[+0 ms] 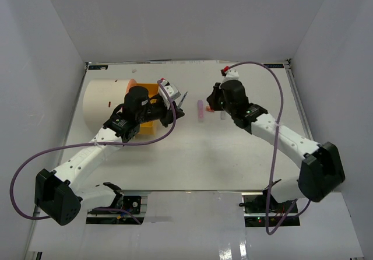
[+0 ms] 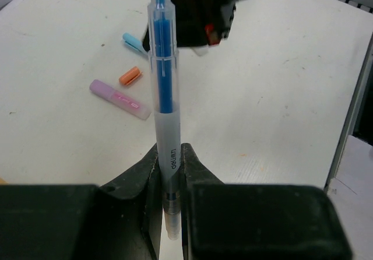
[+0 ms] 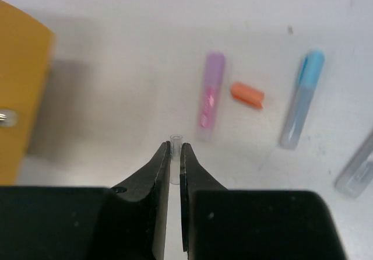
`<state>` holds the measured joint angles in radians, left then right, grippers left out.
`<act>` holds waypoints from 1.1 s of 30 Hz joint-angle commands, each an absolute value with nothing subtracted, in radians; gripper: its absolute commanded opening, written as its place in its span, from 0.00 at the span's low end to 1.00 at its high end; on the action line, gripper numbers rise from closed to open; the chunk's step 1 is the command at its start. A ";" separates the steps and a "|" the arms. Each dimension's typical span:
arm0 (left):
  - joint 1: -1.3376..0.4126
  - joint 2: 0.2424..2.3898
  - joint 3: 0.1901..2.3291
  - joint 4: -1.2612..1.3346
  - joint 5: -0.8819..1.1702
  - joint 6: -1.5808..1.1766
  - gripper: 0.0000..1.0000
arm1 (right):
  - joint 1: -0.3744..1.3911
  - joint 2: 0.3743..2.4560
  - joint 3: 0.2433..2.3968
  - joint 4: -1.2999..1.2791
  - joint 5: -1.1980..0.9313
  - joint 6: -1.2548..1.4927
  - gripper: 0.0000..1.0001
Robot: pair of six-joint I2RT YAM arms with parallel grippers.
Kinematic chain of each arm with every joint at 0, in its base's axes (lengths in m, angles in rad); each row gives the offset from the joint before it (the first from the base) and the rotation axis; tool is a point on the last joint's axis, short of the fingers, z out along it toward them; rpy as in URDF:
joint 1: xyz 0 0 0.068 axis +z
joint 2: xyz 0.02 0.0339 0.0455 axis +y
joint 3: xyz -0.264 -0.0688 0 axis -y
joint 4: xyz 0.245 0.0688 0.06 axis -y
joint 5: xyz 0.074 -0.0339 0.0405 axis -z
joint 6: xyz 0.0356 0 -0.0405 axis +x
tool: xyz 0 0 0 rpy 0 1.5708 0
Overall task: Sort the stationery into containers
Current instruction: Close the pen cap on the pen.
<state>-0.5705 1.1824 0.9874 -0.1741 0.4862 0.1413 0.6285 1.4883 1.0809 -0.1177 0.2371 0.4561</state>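
While the white desk (image 1: 233,161) sits boxed in by plain pale walls (image 1: 192,15), I see my left gripper (image 2: 171,155) closed narrowly on the frosted grip of a blue pen (image 2: 162,73). Its long axis runs straight out past the fingertips toward 12 o'clock in the wrist view. My right gripper (image 3: 175,152) is almost closed, pinching a thin clear tube (image 3: 175,139) that also points to 12. A pink highlighter (image 3: 210,94), orange cap (image 3: 247,94) and light blue marker (image 3: 302,99) lie on the desk around its 1 o'clock, with the orange drawer (image 3: 20,91) at 10.
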 commanded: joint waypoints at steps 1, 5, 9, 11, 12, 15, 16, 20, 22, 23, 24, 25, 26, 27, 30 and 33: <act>-0.568 1.146 0.971 -0.130 0.580 0.118 0.00 | 0.624 1.320 1.037 0.173 0.161 0.348 0.08; -0.569 1.150 0.968 -0.117 0.612 0.104 0.00 | 0.624 1.230 1.023 0.364 0.074 0.313 0.08; -0.571 1.152 0.960 -0.098 0.629 0.094 0.00 | 0.626 1.181 0.982 0.522 0.012 0.324 0.08; -0.571 1.154 0.957 -0.092 0.644 0.086 0.00 | 0.624 1.161 0.948 0.586 -0.046 0.345 0.08; -0.572 1.155 0.956 -0.086 0.647 0.084 0.00 | 0.626 1.160 0.940 0.618 -0.064 0.365 0.08; -0.574 1.163 0.954 -0.077 0.667 0.071 0.00 | 0.624 1.164 0.919 0.736 -0.132 0.402 0.08; -0.574 1.164 0.954 -0.075 0.670 0.064 0.00 | 0.624 1.166 0.913 0.758 -0.164 0.413 0.08; -0.575 1.172 0.954 -0.068 0.675 0.057 0.00 | 0.630 1.175 0.882 0.853 -0.209 0.451 0.08; -0.577 1.172 0.951 -0.063 0.676 0.051 0.00 | 0.632 1.180 0.867 0.897 -0.228 0.471 0.08; -0.577 1.173 0.953 -0.060 0.675 0.052 0.00 | 0.632 1.184 0.864 0.911 -0.236 0.480 0.08; -0.577 1.175 0.953 -0.058 0.672 0.049 0.00 | 0.634 1.190 0.859 0.925 -0.247 0.492 0.08; -0.577 1.174 0.951 -0.057 0.673 0.048 0.00 | 0.635 1.193 0.856 0.939 -0.262 0.498 0.08; -0.577 1.173 0.951 -0.054 0.675 0.041 0.00 | 0.637 1.200 0.856 0.959 -0.268 0.505 0.08; -0.577 1.173 0.950 -0.051 0.680 0.043 0.00 | 0.640 1.203 0.856 0.963 -0.278 0.509 0.08; -0.577 1.173 0.950 -0.048 0.687 0.040 0.00 | 0.647 1.215 0.856 0.977 -0.297 0.509 0.08; -0.577 1.169 0.946 -0.045 0.687 0.037 0.00 | 0.655 1.224 0.854 0.996 -0.319 0.517 0.08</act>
